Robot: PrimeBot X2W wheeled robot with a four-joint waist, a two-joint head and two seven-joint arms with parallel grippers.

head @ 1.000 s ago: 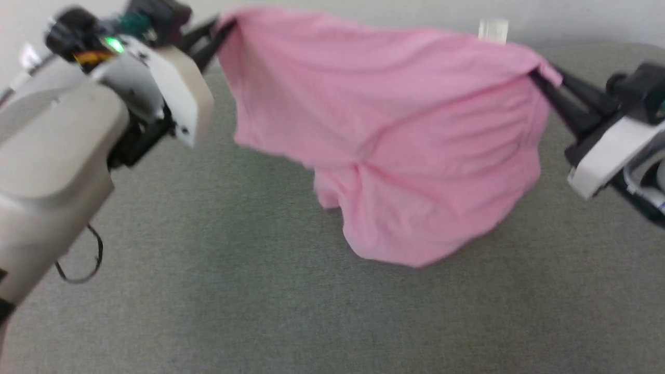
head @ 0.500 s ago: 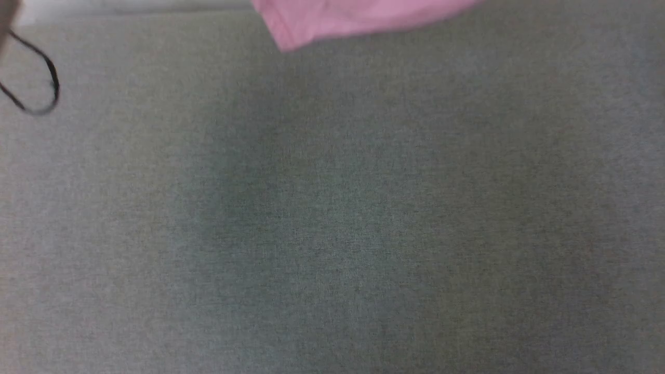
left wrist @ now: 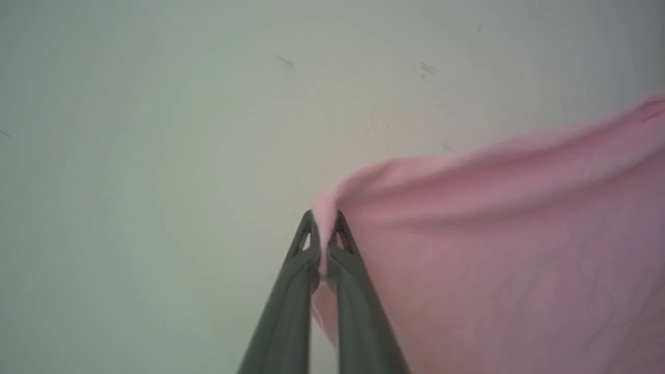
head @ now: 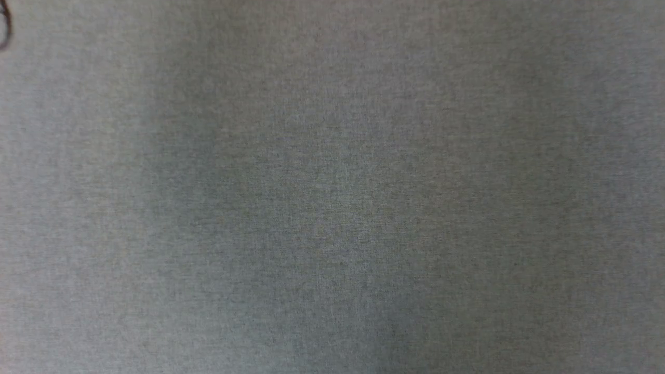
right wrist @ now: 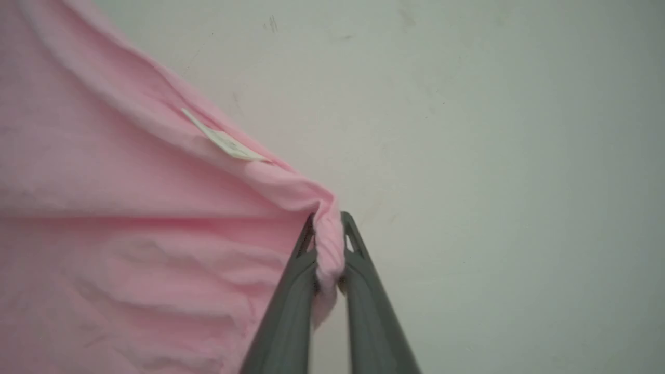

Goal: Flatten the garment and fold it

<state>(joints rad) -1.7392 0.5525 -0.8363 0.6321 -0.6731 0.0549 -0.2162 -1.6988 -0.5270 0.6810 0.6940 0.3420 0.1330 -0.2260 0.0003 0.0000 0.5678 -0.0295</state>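
**Pink garment hangs stretched between two pinching grippers**

The left gripper (left wrist: 323, 221) is clamped tight on a bunched corner of the garment (left wrist: 493, 249), with a nub of pink cloth poking out past the fingertips. The right gripper (right wrist: 328, 221) is likewise closed on the opposite corner, with a thicker roll of hem wedged between its fingers. From each grip the top edge runs taut toward the other arm and the thin cloth drapes below it. This two-corner hold looks meant to let the garment's own weight pull out the wrinkles before it is laid flat, so flattening seems under way and folding not yet begun. A small white label (right wrist: 223, 140) juts from the hem near the right grip. Behind the cloth is a pale, lightly scuffed wall (left wrist: 156, 130). The head view looks down on a grey woven fabric surface (head: 332, 187), probably the laying place, with a dark cable loop (head: 4, 31) at its upper left edge.
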